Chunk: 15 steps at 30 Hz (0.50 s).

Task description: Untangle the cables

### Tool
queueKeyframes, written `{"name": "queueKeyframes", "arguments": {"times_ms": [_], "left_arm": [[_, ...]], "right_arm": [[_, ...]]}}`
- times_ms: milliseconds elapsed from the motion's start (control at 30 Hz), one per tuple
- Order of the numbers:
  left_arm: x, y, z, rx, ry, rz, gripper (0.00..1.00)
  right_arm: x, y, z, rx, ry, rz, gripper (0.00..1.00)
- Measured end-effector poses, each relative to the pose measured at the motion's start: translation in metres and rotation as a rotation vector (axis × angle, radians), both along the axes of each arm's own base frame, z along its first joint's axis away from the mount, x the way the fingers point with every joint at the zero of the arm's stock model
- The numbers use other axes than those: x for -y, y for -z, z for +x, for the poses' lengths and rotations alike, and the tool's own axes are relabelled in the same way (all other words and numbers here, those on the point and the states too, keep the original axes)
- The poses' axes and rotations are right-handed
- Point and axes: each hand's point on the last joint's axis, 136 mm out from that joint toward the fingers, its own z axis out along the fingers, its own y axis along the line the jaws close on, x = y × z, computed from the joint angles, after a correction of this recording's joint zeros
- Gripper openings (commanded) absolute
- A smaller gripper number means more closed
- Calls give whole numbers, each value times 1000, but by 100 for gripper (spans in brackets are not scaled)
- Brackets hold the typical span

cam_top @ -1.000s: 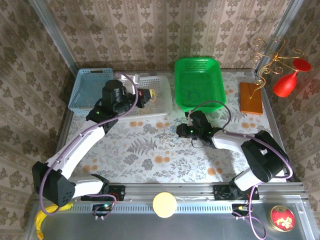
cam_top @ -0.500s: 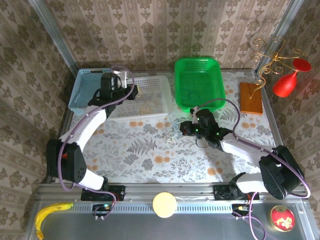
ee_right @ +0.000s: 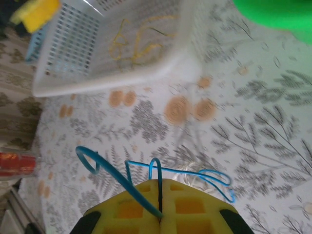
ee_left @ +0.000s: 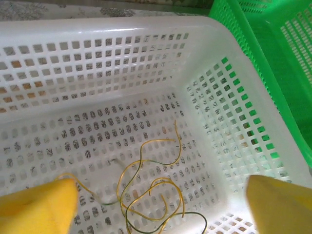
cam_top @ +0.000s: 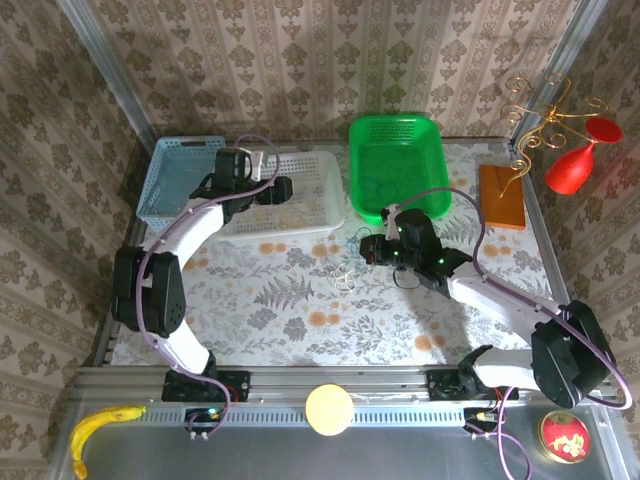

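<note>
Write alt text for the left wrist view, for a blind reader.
A thin yellow cable lies in loose loops on the floor of a white basket. The open left tool's two yellow fingertips stand wide apart at the bottom corners; a green basket sits to the right.

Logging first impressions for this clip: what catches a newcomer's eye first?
The bright green basket at the far middle of the table, beside a white basket holding a loose yellow cord. Nearer, a blue cord is pinched in the shut right jaws.
</note>
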Motion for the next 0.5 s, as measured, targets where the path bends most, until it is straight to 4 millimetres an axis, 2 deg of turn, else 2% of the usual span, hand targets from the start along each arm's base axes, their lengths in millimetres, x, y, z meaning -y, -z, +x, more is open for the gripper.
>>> {"name": "queueKeyframes", "arguments": {"times_ms": [133, 300, 400, 500], "left_arm": [[-2, -15, -13, 30, 7, -13, 100], [-2, -44, -51, 119, 49, -67, 100], [6, -47, -78, 151, 93, -105, 100], [19, -39, -102, 149, 143, -139, 100]], "right_arm": [[-6, -32, 4, 50, -27, 25, 0], [-13, -69, 6, 99, -62, 51, 0], [-16, -86, 6, 124, -77, 62, 0], [-16, -99, 5, 140, -86, 73, 0]]}}
